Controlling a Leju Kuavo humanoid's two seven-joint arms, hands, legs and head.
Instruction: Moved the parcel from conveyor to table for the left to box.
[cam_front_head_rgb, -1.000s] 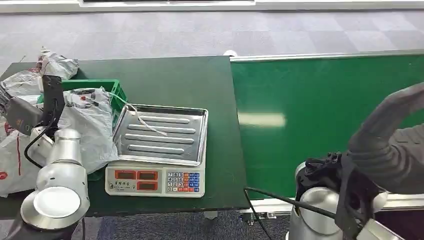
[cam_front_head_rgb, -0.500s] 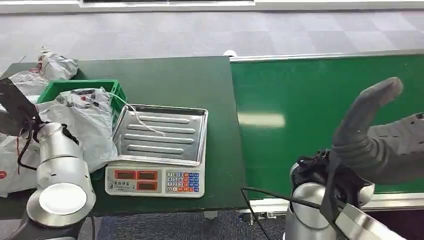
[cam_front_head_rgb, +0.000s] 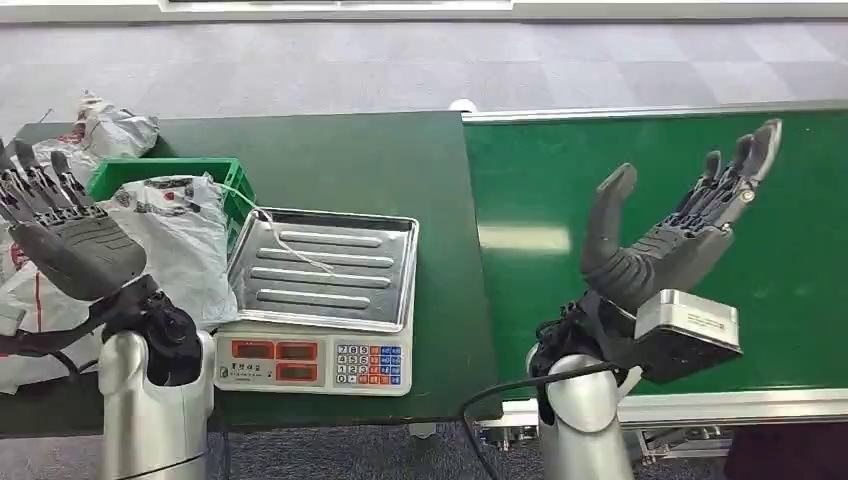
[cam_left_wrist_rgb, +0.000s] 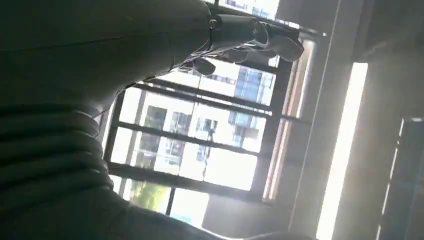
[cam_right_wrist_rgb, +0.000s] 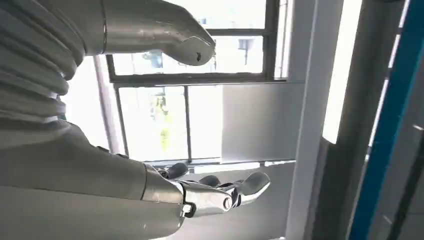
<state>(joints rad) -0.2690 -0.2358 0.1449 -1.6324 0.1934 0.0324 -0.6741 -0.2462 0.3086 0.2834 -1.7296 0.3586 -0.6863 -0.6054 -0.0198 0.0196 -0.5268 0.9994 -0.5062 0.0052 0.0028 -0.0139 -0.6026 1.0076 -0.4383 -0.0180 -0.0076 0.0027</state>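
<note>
Funny thing is, the conveyor (cam_front_head_rgb: 660, 200) has no parcel on the stretch you can see from the head view, just bare green belt with a glare patch on it. The only parcels around are the grey plastic mailer bags (cam_front_head_rgb: 170, 240) already over on the table (cam_front_head_rgb: 340, 150), heaped in and around a green crate (cam_front_head_rgb: 165, 170) at the robot's left side. So my guess is the next one hasn't come down the belt yet and the robot is just waiting on it.

That would explain the pose. The right hand (cam_front_head_rgb: 670, 230) is raised over the belt, palm up, fingers spread and thumb standing off, holding nothing. The left hand (cam_front_head_rgb: 60, 235) is up too, over the bags by the crate, fingers fanned out, also holding nothing. Both are still moving into a ready spot rather than reaching.

Between them sits a scale (cam_front_head_rgb: 315, 360) with a metal tray (cam_front_head_rgb: 320, 265) on top, right next to the crate, with a thin white strip lying across the tray. It probably sits there so a parcel lands within the left hand's reach.
</note>
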